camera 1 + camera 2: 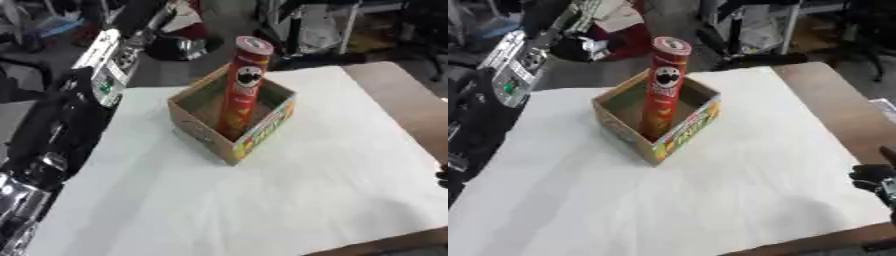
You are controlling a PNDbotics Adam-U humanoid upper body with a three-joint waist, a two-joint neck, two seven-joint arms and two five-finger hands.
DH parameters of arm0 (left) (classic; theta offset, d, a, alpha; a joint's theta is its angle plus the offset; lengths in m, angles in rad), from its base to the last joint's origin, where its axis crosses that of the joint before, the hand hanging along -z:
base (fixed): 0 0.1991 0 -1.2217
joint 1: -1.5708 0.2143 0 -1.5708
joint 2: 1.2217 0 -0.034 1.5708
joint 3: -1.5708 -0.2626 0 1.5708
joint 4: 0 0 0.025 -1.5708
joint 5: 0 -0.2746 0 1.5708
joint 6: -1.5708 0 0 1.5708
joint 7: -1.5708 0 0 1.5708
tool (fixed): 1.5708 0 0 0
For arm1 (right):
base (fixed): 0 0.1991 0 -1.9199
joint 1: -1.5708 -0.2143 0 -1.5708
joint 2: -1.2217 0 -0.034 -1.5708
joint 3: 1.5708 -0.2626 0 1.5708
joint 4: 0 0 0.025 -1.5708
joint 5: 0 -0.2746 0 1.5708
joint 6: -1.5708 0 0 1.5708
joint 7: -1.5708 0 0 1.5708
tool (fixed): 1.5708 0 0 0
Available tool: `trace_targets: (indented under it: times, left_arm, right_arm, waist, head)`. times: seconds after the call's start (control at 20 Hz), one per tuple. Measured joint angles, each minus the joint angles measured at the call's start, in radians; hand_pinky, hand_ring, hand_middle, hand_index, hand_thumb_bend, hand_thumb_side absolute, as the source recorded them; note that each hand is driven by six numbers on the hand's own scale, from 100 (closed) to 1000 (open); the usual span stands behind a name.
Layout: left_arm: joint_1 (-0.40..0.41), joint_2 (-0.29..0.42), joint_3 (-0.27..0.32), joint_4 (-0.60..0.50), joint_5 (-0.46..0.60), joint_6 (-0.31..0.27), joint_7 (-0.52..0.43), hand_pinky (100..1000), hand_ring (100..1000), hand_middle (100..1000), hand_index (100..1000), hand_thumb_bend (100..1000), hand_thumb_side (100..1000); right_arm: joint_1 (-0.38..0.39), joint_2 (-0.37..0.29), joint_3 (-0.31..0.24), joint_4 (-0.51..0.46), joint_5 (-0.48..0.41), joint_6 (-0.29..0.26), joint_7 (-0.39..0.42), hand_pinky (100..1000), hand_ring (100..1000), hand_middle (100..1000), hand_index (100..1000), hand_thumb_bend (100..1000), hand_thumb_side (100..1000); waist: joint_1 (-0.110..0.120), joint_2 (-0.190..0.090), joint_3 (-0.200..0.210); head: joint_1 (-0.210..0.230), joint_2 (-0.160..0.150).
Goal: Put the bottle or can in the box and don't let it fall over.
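My left arm (61,125) is lying along the left edge of the white-covered table (262,200), and my left hand is showing past the table's far-left corner, with its fingers open. Well to the right of that arm, the open cardboard box (210,132) is sitting near the table's middle, and the tall red chip can (243,85) is standing inside it, leaning a little toward the far right, its capped top rising well above the rim. Nothing of mine is touching it. Further right, only the dark tips of my right hand (874,176) are showing at the table's right edge, far from the box; whether those fingers are spread or curled I cannot tell.

I am judging the can as light, stiff and smooth-sided, tall and narrow enough to tip easily. If I am steadying it, I am favouring its middle, at the printed face, wrapping fingers and thumb around the tube rather than pressing the lid, since a nudge up high would topple it.
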Motion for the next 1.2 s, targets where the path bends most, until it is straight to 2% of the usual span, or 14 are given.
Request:
trace_targets:
  times: [0.15, 0.3, 0.5, 0.65, 0.9, 1.05, 1.2]
  left_arm:
    - [0.105, 0.087, 0.018, -0.15, 0.196, 0.037, 0.017, 950, 877, 920, 1000, 437, 886]
    - [0.267, 0.167, 0.056, -0.326, 0.38, 0.091, -0.003, 922, 832, 888, 1000, 369, 925]
    - [0.528, 0.17, 0.142, -0.522, 0.557, 0.16, -0.029, 889, 791, 859, 1000, 301, 981]
    - [0.695, 0.111, 0.211, -0.618, 0.614, 0.196, -0.046, 871, 768, 842, 1000, 271, 1000]
    - [0.905, -0.039, 0.309, -0.684, 0.613, 0.24, -0.05, 848, 738, 822, 1000, 253, 1000]
    - [0.959, -0.123, 0.347, -0.693, 0.61, 0.264, -0.044, 840, 728, 815, 1000, 263, 1000]
    - [0.972, -0.191, 0.369, -0.69, 0.616, 0.287, -0.044, 835, 721, 810, 1000, 267, 1000]
  right_arm:
    - [0.001, 0.0, -0.01, -0.001, 0.001, 0.0, -0.007, 755, 732, 671, 1000, 100, 822]
    - [0.002, 0.0, -0.019, -0.002, 0.002, 0.0, -0.016, 755, 732, 671, 1000, 100, 824]
    - [0.01, 0.0, -0.027, -0.003, 0.004, 0.0, -0.024, 755, 732, 670, 1000, 100, 824]
    - [0.011, 0.0, -0.034, -0.004, 0.006, -0.001, -0.031, 755, 732, 670, 1000, 100, 824]
    - [0.019, 0.0, -0.049, -0.004, 0.009, -0.003, -0.048, 755, 732, 669, 1000, 100, 825]
    - [0.023, 0.0, -0.052, -0.004, 0.009, -0.004, -0.052, 755, 732, 669, 1000, 100, 824]
    - [0.027, 0.004, -0.052, -0.004, 0.009, -0.004, -0.053, 755, 732, 669, 1000, 100, 825]
  waist:
    - [0.001, 0.0, 0.02]
    - [0.001, 0.0, 0.04]
    - [0.001, 0.0, 0.058]
    - [-0.005, 0.0, 0.075]
    - [-0.016, 0.001, 0.1]
    - [-0.02, 0.0, 0.112]
    - [-0.026, 0.0, 0.121]
  head:
    - [-0.021, 0.0]
    - [-0.037, -0.003]
    - [-0.05, -0.008]
    - [-0.06, -0.008]
    - [-0.072, -0.007]
    - [-0.077, -0.005]
    - [-0.08, 0.001]
